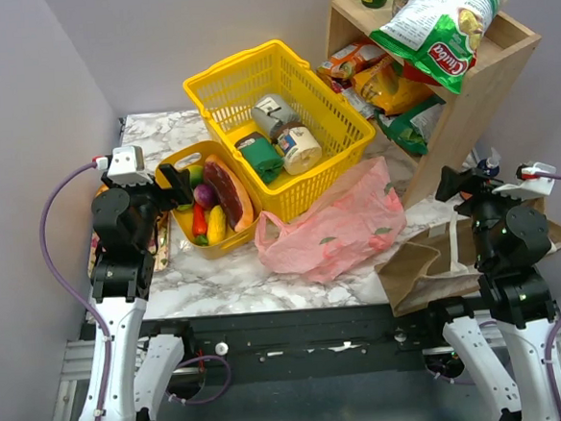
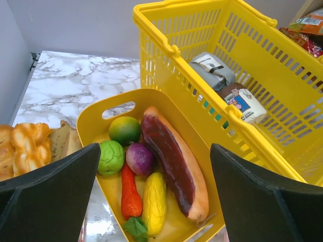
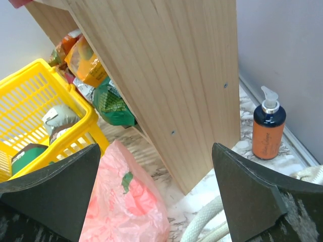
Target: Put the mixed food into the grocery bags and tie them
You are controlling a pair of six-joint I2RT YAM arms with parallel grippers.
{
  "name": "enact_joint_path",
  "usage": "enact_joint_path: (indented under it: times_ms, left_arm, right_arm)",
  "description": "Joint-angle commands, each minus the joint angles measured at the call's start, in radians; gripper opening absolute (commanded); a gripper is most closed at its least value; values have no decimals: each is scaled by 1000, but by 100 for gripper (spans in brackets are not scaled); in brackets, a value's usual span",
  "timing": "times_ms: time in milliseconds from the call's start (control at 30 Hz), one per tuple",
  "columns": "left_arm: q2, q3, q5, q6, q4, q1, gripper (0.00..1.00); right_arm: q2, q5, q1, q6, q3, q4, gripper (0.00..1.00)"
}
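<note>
- Toy veg (image 2: 140, 158) sits in yellow tub (image 2: 93, 108), far left; crisp packet (image 1: 450, 20) up on shelf (image 1: 462, 121) top.
- Left gripper (image 2: 154, 150) over tub, fingers spread, empty; right gripper (image 3: 155, 148) spread too, empty, facing shelf side.
- Prob. best: get pink bag (image 1: 335, 228) mouth open first, then lift veg one pc at a time, pinching across narrow side.
- Pink bag lies crumpled beside basket (image 1: 217, 104); paper bag (image 1: 429, 263) flat; basket holds wrapped packets.

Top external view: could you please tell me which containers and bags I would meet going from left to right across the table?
small yellow tub → yellow basket → pink plastic bag → brown paper bag. The wooden shelf overlaps both bags, so I left it out.
</note>
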Motion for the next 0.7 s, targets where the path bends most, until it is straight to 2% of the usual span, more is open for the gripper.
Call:
enact_joint_path:
  times_ms: [0, 133, 267, 367, 400, 433, 500, 533, 600, 633, 667]
  left_arm:
    - [-12, 1, 5, -10, 22, 0, 99]
    - [-9, 7, 14, -26, 28, -3, 99]
    - [12, 16, 109, 3, 41, -12, 99]
    - [54, 69, 100, 33, 15, -92, 99]
    - [66, 92, 68, 67, -12, -209, 99]
    - [80, 114, -20, 88, -24, -276, 99]
    - [124, 175, -52, 131, -41, -418, 99]
    - [141, 191, -49, 136, -37, -528, 99]
    - [204, 235, 23, 138, -22, -616, 99]
    - [231, 251, 48, 141, -20, -712, 99]
    - [262, 281, 72, 145, -18, -754, 99]
  right_arm:
    - [2, 1, -1, 18, 41, -74, 100]
    - [15, -34, -1, -15, 61, -92, 100]
    - [41, -37, -1, -23, 69, -111, 100]
    - [52, -40, -2, -23, 72, -117, 100]
    - [55, -42, -2, -23, 73, -117, 100]
    - [56, -42, -1, -22, 75, -117, 100]
    - [56, -45, -2, -20, 82, -117, 100]
    - [56, -48, -2, -20, 85, -120, 100]
    - [59, -37, -2, -19, 98, -131, 100]
    - [67, -28, -2, -6, 118, -155, 100]
    - [67, -17, -2, 1, 128, -167, 100]
